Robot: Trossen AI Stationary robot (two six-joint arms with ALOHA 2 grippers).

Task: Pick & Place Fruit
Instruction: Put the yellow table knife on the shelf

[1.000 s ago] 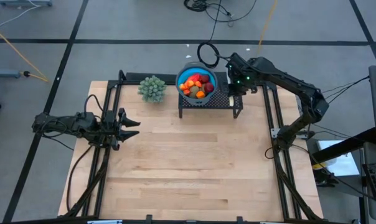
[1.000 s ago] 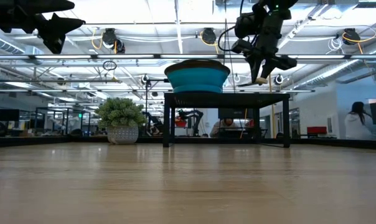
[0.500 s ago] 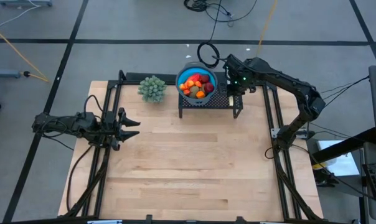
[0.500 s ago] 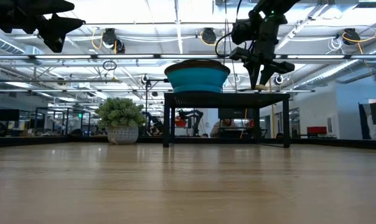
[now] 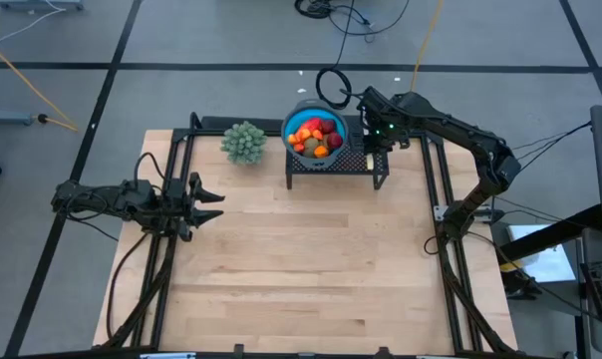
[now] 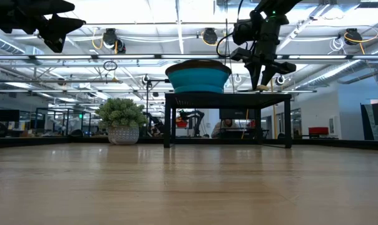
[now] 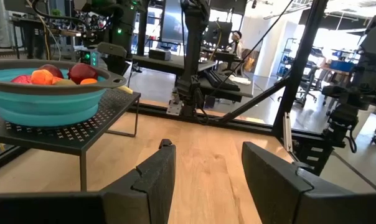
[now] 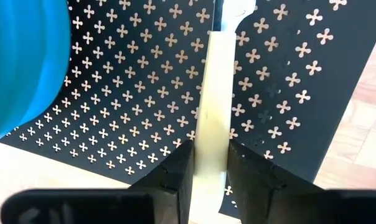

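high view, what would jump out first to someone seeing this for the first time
The blue bowl heaped with bright fruit stands out, sitting on a black perforated stand at the table's far edge, with a green potted plant on its left. Right beside the bowl, the right gripper is clamped on a pale knife lying on the stand. The left gripper waits open over the table's left side.

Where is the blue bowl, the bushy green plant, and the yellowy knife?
blue bowl point(image 6: 198, 80): low view, its side wall.
green plant point(image 5: 243, 142): high view, leafy top.
knife point(image 8: 211, 112): right wrist view, middle of its pale length.
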